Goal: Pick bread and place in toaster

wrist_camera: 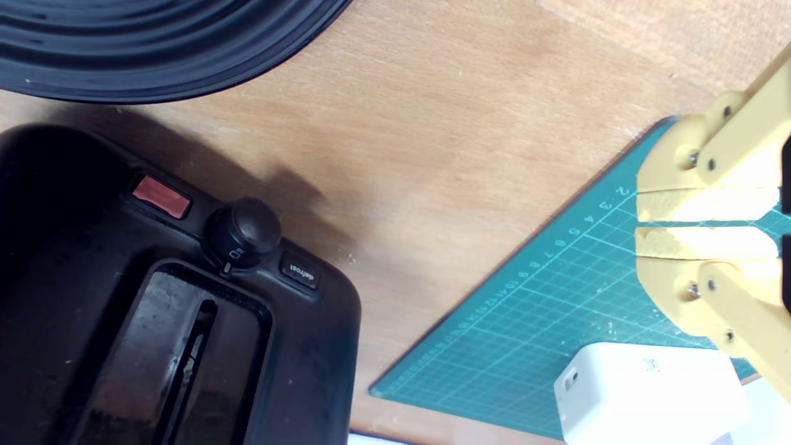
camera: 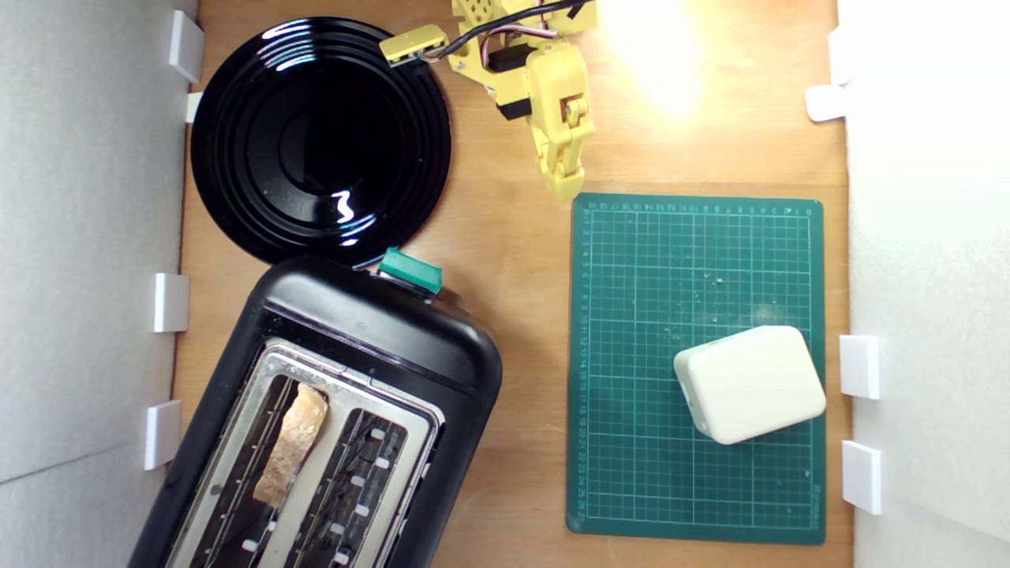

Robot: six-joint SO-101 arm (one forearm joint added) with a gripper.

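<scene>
Claw [wrist_camera: 642, 223]: seen closest in the wrist view; its two yellow fingers [wrist_camera: 704, 204] lie parallel with only a thin slit between them, so it is pressed almost together and holds nothing. It touches no object.
Claw, exterior view [camera: 565, 189]: the tip hangs over bare worktop just beyond the far edge of the green cutting mat [camera: 694, 368], on the side away from the toaster's slots.
White block [camera: 750, 383]: a rounded cream-white plastic block resting on the green cutting mat, apart from the claw. In the wrist view the white block [wrist_camera: 649, 395] shows a small port on one face.
Green cutting mat, wrist view [wrist_camera: 525, 321]: gridded and numbered along the edge, with a few pale crumbs on it.
Toaster [camera: 371, 331]: black, set at an angle beside the mat on the exterior view's left, teal-green lever knob [camera: 410, 271] at the end facing the plate.
Bread [camera: 292, 443]: standing in the toaster slot that is farther from the mat, brown crust upward, its top above the metal plate.
Toaster controls: the wrist view shows a red button [wrist_camera: 161, 196], a black dial [wrist_camera: 242, 232] and a "defrost" button [wrist_camera: 299, 271].
Black plate [camera: 319, 138]: round and glossy, just past the toaster's lever end.
Worktop [camera: 505, 237]: pale wood.
</scene>
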